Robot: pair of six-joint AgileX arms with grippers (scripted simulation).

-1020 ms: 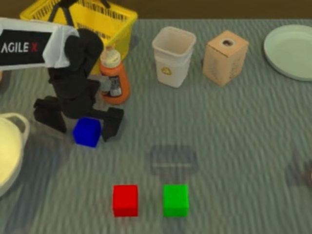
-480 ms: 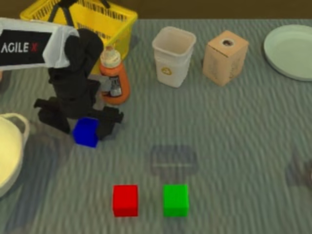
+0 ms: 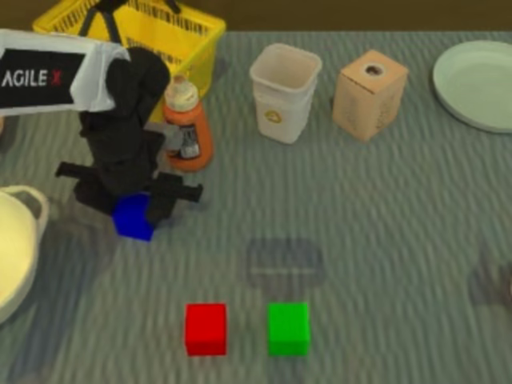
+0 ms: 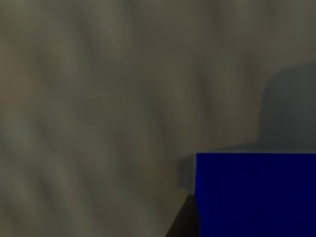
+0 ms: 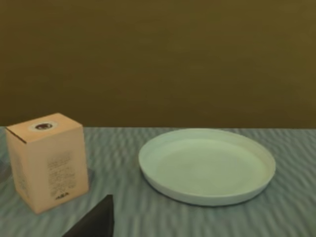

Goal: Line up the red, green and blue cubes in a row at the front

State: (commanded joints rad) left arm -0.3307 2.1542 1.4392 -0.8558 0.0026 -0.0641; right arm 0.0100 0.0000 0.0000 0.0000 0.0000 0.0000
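Our left arm reaches in from the upper left of the top view, its white link lying level and the black wrist dropping straight down to the table (image 3: 384, 240). Our left gripper (image 3: 130, 202) points downward with its fingers closed against opposite sides of the blue cube (image 3: 133, 218), which sits at the left of the frame, just below the orange bottle (image 3: 187, 124). In the left wrist view the blue cube (image 4: 254, 195) fills the lower right corner. The red cube (image 3: 206, 328) and green cube (image 3: 288, 328) lie side by side, apart, along the bottom edge of the top view. Our right arm is outside the top view; we cannot tell its claw state.
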